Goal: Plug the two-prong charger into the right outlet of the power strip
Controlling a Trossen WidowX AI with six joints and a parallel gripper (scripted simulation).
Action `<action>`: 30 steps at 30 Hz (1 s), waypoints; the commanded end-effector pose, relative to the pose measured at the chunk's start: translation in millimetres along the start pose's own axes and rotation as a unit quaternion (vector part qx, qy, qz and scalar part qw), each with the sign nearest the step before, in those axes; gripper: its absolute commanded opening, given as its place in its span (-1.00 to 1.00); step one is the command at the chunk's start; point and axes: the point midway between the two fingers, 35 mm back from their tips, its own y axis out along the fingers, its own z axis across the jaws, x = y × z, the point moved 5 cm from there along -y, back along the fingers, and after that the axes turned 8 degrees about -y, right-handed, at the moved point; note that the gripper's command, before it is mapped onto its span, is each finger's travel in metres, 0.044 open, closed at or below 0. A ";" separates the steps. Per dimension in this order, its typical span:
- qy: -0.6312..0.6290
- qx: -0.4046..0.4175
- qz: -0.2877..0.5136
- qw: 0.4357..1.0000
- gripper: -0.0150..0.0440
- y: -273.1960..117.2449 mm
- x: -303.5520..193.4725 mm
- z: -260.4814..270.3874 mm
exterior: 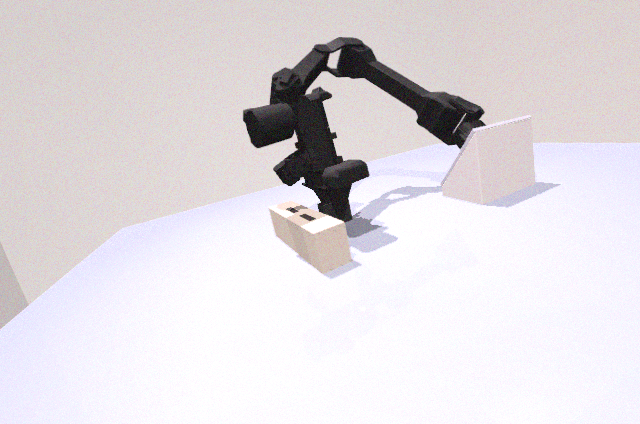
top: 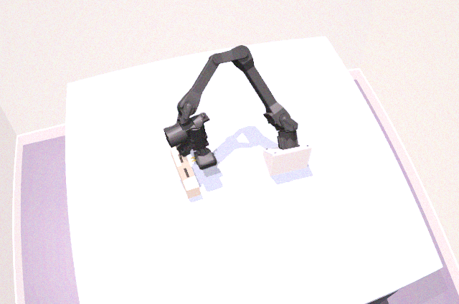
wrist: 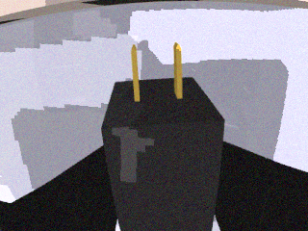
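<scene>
The charger is gripped between the fingers of the claw, just beside the power strip, not inserted. Its prongs point across towards the strip's long side; the slots face upward, so alignment appears to require raising and tipping prongs-down.

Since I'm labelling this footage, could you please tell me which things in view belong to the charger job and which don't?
Part of the job:
- black charger with two prongs
- power strip
- gripper, shut on the charger

No evident part:
- pale slant-topped block
</scene>
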 end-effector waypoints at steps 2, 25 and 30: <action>-0.002 -0.002 0.001 1.000 -0.49 0.2 3.3 -0.8; -0.002 -0.002 0.000 1.000 -0.49 -0.2 6.2 -1.6; -0.002 -0.002 0.000 1.000 -0.49 -0.4 7.2 -1.9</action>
